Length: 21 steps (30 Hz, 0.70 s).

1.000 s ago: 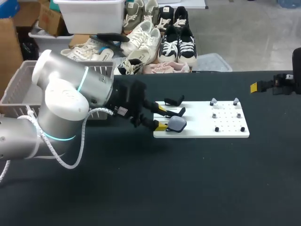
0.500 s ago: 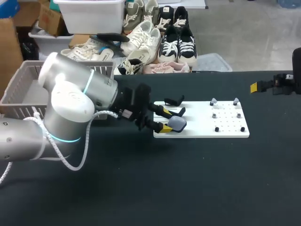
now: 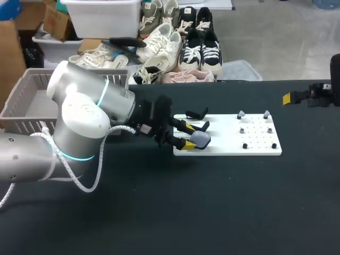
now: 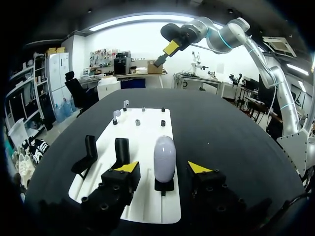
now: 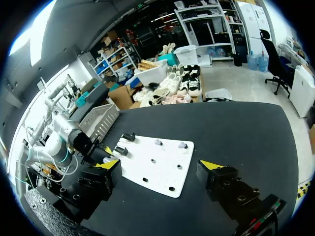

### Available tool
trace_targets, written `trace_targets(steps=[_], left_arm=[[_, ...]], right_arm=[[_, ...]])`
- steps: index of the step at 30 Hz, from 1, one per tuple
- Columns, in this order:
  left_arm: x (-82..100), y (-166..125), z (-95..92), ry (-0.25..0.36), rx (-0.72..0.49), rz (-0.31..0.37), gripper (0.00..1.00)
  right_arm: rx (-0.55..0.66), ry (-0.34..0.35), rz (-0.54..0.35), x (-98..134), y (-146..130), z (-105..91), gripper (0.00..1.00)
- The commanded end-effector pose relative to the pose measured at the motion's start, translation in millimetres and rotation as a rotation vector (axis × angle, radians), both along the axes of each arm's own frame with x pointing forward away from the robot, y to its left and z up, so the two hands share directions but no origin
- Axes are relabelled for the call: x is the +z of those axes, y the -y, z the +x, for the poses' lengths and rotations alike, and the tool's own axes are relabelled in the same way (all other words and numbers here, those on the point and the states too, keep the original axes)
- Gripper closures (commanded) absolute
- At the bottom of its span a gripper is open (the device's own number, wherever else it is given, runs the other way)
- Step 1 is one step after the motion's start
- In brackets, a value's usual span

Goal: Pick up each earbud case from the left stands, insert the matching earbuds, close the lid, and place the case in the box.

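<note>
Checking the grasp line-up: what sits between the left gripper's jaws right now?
The grey earbud case, upright on its black stand, sits between the open jaws of the left gripper, a gap on each side. The left wrist view shows it.

**Black table, a white board, a basket at the corner**

I work over a black table (image 3: 212, 212) that fills the lower part of the frame from side to side. A flat white board (image 3: 223, 142) lies directly on it, just right of centre, with its long side running across. At middle left a grey mesh basket (image 3: 18, 103) stands at the table's far corner. I cannot tell whether it rests on the top.
</note>
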State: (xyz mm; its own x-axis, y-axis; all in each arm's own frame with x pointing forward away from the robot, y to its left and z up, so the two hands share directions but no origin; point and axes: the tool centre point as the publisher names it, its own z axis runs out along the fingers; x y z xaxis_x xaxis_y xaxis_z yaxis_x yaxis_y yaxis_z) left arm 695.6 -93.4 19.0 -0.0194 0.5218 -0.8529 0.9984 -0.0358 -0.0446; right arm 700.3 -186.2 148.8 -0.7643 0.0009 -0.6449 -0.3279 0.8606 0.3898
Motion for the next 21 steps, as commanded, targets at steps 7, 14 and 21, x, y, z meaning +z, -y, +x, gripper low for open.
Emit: trace_targets(steps=[7, 14, 21], left_arm=[[-2.6, 3.6, 1.3, -0.004, -0.012, -0.003, 0.42], [-3.8, 7.1, 3.2, -0.001, -0.004, -0.005, 0.52], [-6.3, 8.9, 3.8, 0.002, 0.005, -0.004, 0.54]], right_arm=[[0.003, -0.002, 0.0, 0.3, 0.6, 0.8, 0.0], [0.003, -0.002, 0.0, 0.3, 0.6, 0.8, 0.0], [0.003, -0.002, 0.0, 0.3, 0.6, 0.8, 0.0]])
